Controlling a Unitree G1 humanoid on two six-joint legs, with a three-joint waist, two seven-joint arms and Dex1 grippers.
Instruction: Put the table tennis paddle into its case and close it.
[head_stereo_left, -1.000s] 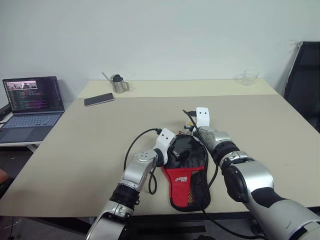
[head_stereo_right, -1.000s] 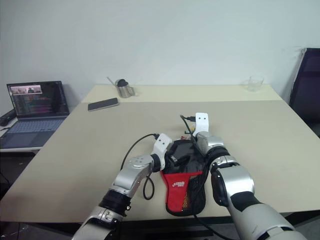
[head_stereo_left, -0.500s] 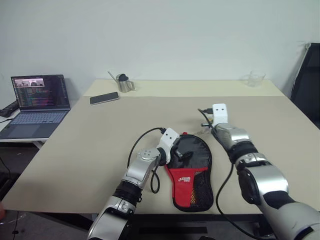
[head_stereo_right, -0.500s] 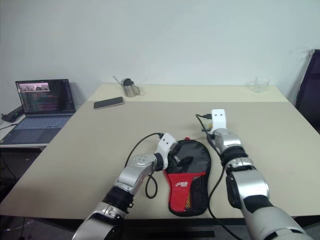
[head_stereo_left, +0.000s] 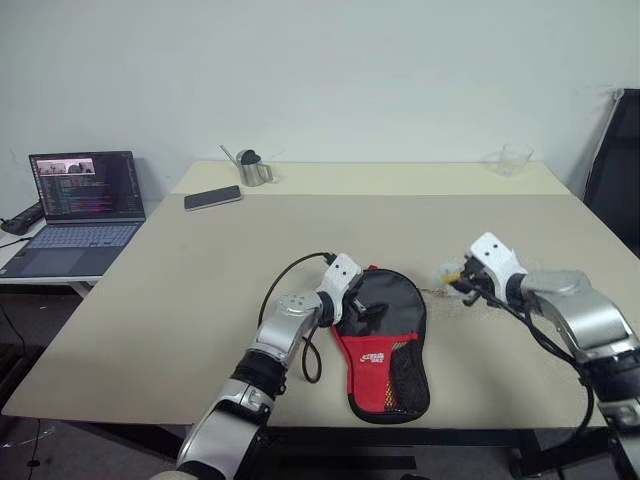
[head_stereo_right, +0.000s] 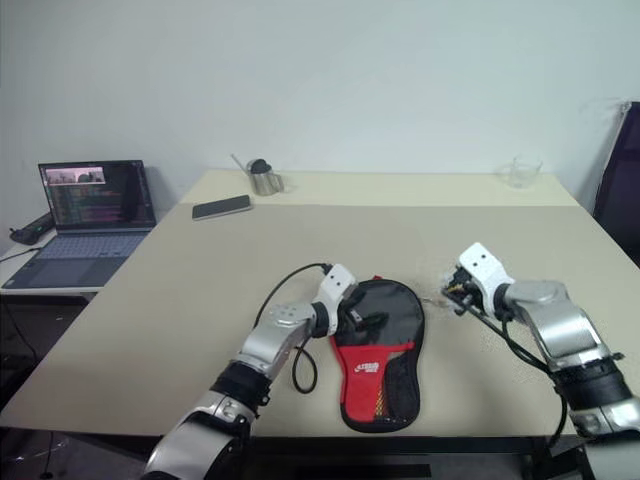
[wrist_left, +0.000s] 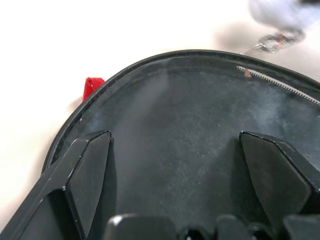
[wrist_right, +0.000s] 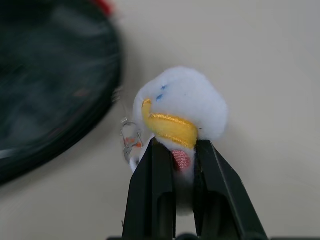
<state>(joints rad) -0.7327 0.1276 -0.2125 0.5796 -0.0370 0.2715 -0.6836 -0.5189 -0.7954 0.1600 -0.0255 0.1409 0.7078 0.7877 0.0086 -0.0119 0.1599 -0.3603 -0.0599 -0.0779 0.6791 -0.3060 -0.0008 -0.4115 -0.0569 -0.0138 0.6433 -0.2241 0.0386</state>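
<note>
Two arms reach over the beige tabletop in the head views. The paddle-shaped fabric case, grey-black above and red with a mesh pocket below, lies flat near the front edge. The left claw rests on its dark top, fingers spread wide. Just right of the case, the right claw pinches the small white-yellow plush charm. Far back sit a dark flat smartphone, a small metal cup and a clear glass; an open laptop stands on a side desk.

Left wrist view: both black fingers stand apart over the case's grey-black cloth.

Right wrist view: the fingers are pressed onto the charm's lower part, the case just beside.
</note>
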